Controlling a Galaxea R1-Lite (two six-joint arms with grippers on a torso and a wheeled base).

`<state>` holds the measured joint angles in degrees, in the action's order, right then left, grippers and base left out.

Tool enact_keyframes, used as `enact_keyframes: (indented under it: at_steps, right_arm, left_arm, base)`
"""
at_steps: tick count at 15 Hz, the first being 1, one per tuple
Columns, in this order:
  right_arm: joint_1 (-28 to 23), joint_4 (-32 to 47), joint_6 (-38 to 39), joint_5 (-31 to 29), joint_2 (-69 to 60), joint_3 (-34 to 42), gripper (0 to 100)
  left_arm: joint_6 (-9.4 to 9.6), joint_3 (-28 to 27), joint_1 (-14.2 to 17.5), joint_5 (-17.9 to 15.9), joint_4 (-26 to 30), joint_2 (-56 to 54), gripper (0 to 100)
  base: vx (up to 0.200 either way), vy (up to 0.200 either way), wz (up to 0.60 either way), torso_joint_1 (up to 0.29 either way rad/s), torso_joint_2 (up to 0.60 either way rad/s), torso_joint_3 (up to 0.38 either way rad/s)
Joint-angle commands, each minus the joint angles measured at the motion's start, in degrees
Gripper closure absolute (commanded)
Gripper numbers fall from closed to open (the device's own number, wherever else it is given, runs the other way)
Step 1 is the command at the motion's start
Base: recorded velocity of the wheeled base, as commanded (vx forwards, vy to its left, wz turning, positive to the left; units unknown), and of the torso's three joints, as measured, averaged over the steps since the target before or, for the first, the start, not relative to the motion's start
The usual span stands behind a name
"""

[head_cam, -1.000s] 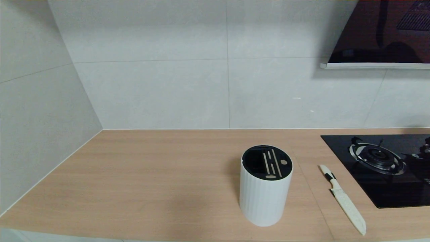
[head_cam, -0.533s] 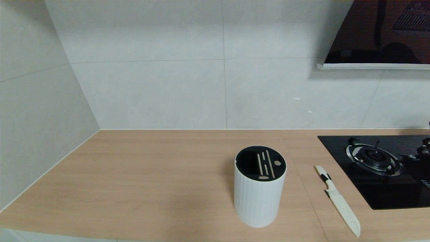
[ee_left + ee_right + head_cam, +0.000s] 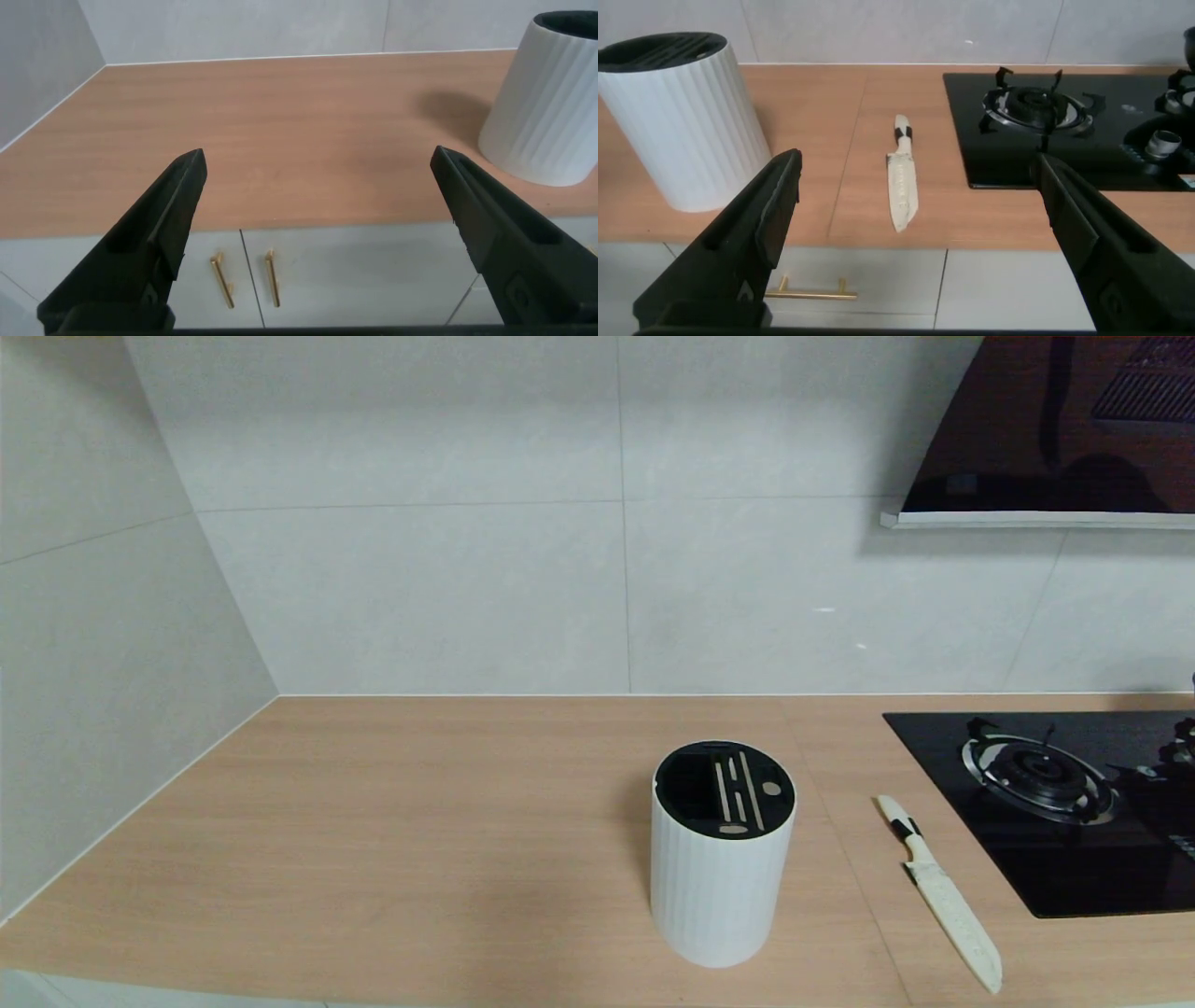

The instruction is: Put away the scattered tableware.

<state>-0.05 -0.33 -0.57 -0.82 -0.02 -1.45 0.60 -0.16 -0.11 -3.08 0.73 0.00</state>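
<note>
Ahead of your released right tool (image 3: 917,161), the speckled white knife (image 3: 902,183) lies unmoved; your left tool (image 3: 318,154) hangs released too.

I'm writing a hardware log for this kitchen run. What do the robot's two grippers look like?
The left gripper and right gripper look alike. Each has two matte black fingers, broad at the base and tapering to a narrow tip, with flat, angular, plain faces.
</note>
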Motion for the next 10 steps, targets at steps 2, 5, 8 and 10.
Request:
enact_keyframes:
  at_steps: [2, 5, 8, 10]
  right_arm:
    - [0.6, 0.2, 0.2, 0.5, 4.6, -7.7, 0]
    - [0.7, 0.7, 0.1, 6.4, 11.8, -7.8, 0]
    - [0.9, 0.6, 0.0, 8.4, 21.8, -9.4, 0]
    - [5.1, 0.1, 0.1, 8.0, 33.8, -11.7, 0]
  left_arm:
    - [0.02, 0.0, 0.0, 0.0, 0.0, 0.0, 0]
    - [0.02, 0.0, 0.0, 0.0, 0.0, 0.0, 0]
    - [0.02, 0.0, 0.0, 0.0, 0.0, 0.0, 0]
    - [0.02, 0.0, 0.0, 0.0, 0.0, 0.0, 0]
  base:
    - [0.0, 0.0, 0.0, 0.0, 0.0, 0.0]
    - [0.0, 0.0, 0.0, 0.0, 0.0, 0.0]
    - [0.0, 0.0, 0.0, 0.0, 0.0, 0.0]
    - [0.0, 0.0, 0.0, 0.0, 0.0, 0.0]
